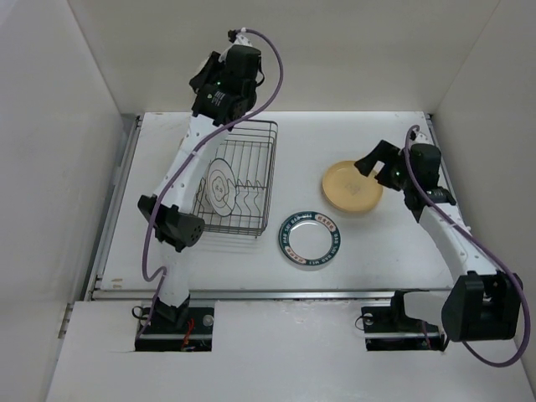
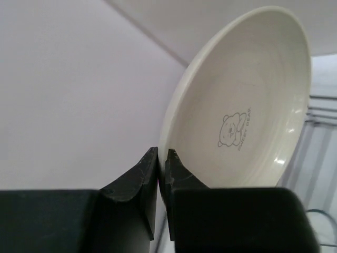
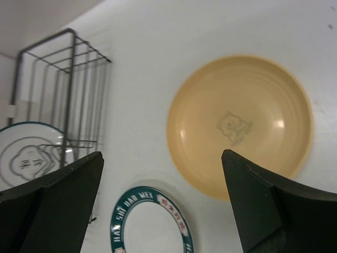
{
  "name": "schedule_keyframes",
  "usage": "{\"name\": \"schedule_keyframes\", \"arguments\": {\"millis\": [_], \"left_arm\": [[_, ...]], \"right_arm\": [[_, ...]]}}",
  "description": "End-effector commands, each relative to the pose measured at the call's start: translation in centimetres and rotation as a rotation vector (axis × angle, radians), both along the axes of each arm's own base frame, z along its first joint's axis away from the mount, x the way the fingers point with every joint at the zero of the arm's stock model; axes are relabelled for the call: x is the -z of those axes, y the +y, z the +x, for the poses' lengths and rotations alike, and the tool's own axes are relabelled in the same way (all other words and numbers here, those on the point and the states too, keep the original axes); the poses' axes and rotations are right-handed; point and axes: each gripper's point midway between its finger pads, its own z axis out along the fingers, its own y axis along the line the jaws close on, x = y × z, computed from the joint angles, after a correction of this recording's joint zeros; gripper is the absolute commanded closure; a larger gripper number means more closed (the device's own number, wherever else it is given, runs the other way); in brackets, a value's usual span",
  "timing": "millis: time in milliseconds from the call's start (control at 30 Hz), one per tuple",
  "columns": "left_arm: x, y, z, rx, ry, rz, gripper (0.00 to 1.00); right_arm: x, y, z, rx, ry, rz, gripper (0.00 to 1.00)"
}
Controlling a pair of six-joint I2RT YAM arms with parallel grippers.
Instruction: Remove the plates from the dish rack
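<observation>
My left gripper (image 2: pixel 162 158) is shut on the rim of a cream plate (image 2: pixel 247 95) with a small bear motif, held on edge in the air. In the top view this gripper (image 1: pixel 219 88) hangs above the far end of the dish rack (image 1: pixel 266 172), a dark wire basket. A white plate with grey rings (image 1: pixel 219 186) stands inside it. A tan plate (image 1: pixel 352 186) and a teal-rimmed plate (image 1: pixel 309 240) lie flat on the table. My right gripper (image 3: pixel 162 155) stands open and empty, above the tan plate (image 3: pixel 239 124).
White walls close in the table at the back and on both sides. The rack (image 3: pixel 63 89) with its ringed plate (image 3: pixel 26 155) sits left of the right gripper (image 1: pixel 373 159). The left arm's cable loops over the rack's left side.
</observation>
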Motion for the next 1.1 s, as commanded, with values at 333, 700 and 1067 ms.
{"name": "schedule_keyframes", "arguments": {"millis": [333, 700, 1067], "left_arm": [[6.9, -18.8, -5.7, 0.771, 0.420, -0.879, 1.00], [9.7, -21.7, -9.4, 0.870, 0.642, -0.990, 1.00], [11.3, -19.3, -8.9, 0.779, 0.648, -0.875, 0.65]], "right_arm": [[-9.1, 8.9, 1.3, -0.404, -0.317, 0.200, 0.03], [-3.9, 11.4, 2.0, -0.396, -0.187, 0.215, 0.11], [-4.5, 11.8, 2.4, -0.366, -0.190, 0.262, 1.00]]}}
